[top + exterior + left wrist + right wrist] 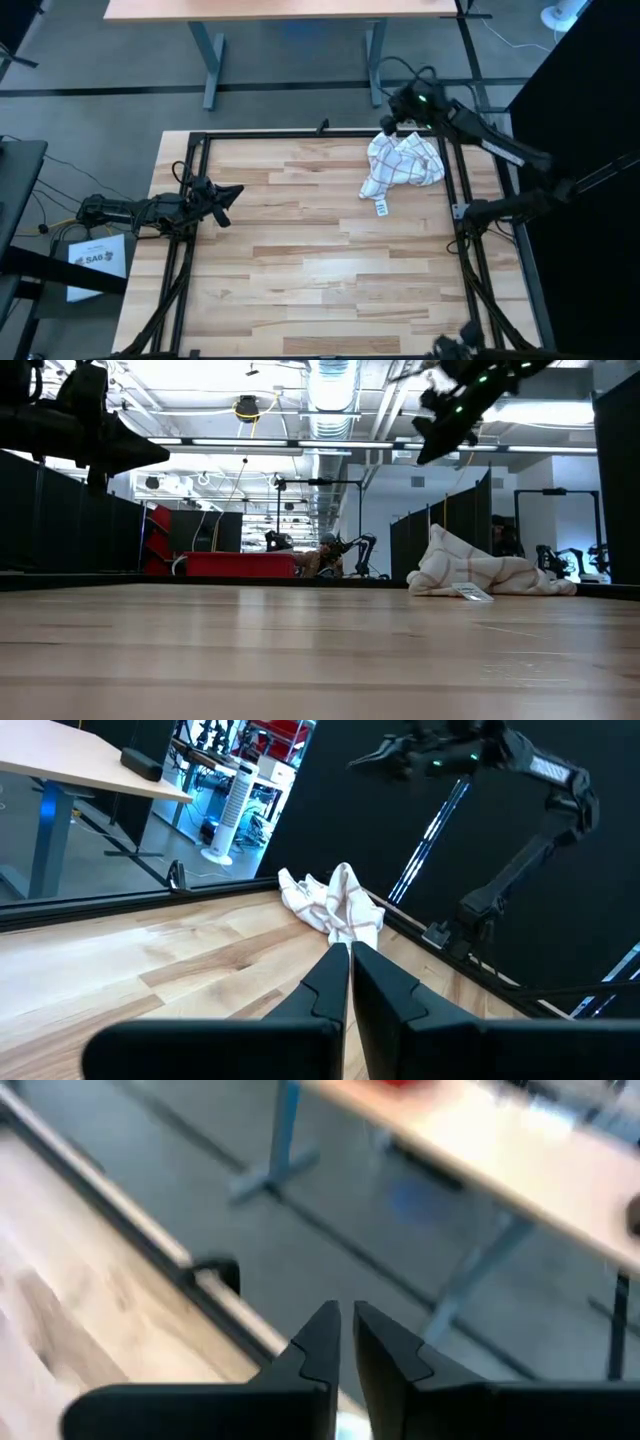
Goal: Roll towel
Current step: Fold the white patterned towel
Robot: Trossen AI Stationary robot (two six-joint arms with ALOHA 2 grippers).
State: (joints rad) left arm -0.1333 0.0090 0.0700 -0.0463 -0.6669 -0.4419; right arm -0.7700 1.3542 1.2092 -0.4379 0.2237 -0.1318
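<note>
Lying crumpled, towel (pixel 402 164) near far right table (pixel 300 270) corner; right gripper (pixel 388 122) above, narrowly parted, empty; left gripper (pixel 233 192) pressed together, left edge.

Towel (pixel 403 163): thin soft cloth, crumpled, matt. Tabletop (pixel 300 270): pale wood planks, smooth, faint sheen. Frame (pixel 260 134) on it: black metal, matt. Left tool (pixel 349 954): dark matt plastic.

Only one text can be read partly: a white paper sheet (pixel 97 262) on the floor beside the left edge of the table (pixel 300 290) carries dark letters that look like "SAG". The small tag (pixel 381 208) on the towel (pixel 402 163) has marks, too small to read.
</note>
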